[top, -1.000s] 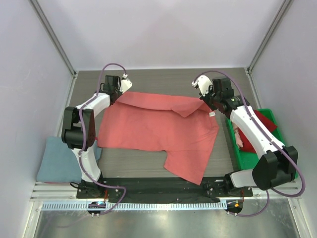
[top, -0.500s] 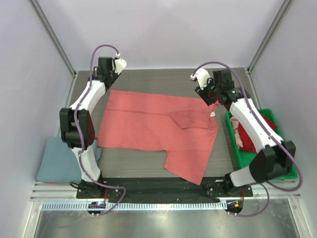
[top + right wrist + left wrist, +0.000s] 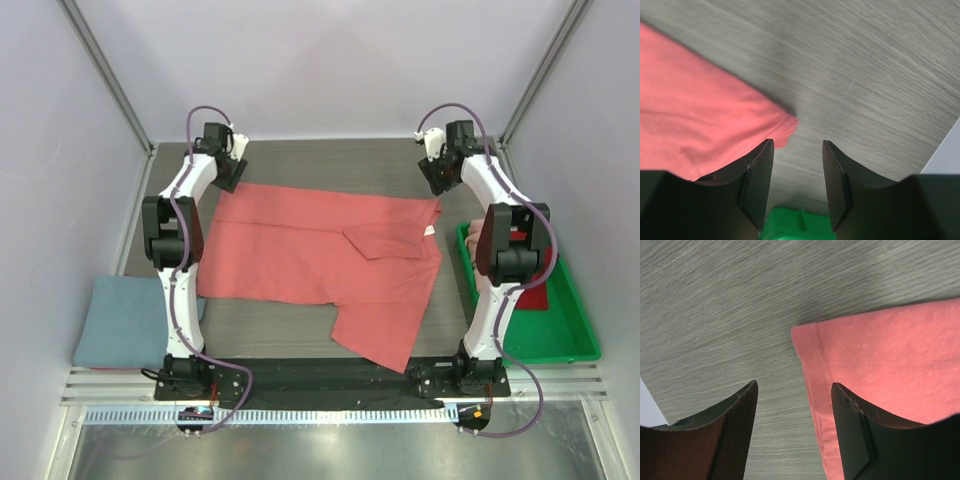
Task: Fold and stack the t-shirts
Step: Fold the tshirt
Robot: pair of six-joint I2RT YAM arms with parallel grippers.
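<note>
Grey woodgrain table (image 3: 330,165) w/ the salmon-red t-shirt (image 3: 290,250) spread mostly flat across the middle, a flap folded over near its far right, and the grey-blue t-shirt (image 3: 120,320) at the near left. Cloth looks light and limp, so imo pinch the stitched hem corners, not the middle. Rn the left gripper (image 3: 794,390) and right gripper (image 3: 797,145) hover at those far corners, fingers apart, holding nothing.
</note>
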